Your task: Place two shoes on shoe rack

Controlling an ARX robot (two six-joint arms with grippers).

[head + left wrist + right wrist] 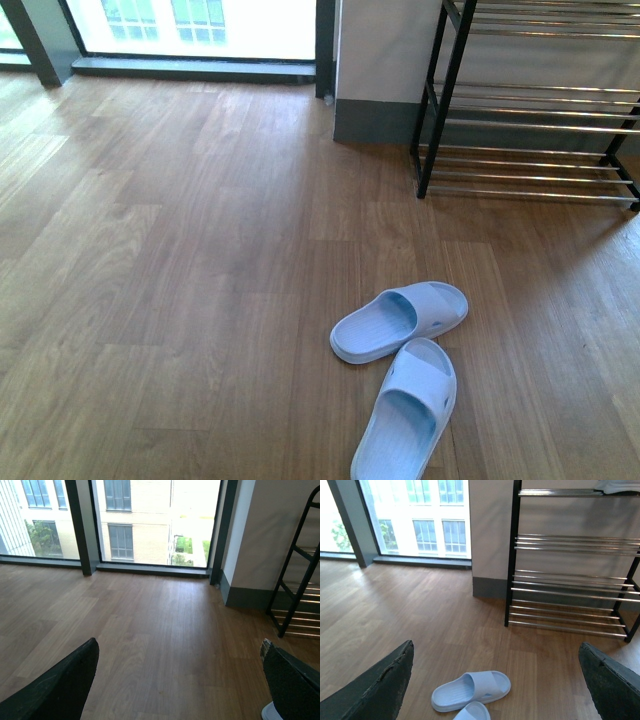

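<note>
My left gripper (178,646) and right gripper (495,647) both gape empty, because the pale blue rubber slides (400,322) lie ungrasped, touching each other, in front of the black-framed, silver-barred shoe rack (530,178).

near slide (405,415): heel cut by bottom edge | shoe rack (530,125): top, right cropped

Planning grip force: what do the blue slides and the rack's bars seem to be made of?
Slides: probably moulded rubber or foam, matte, seamless one-piece look. Shoe rack bars: likely polished metal, given bright glints; frame looks matte black metal.
</note>
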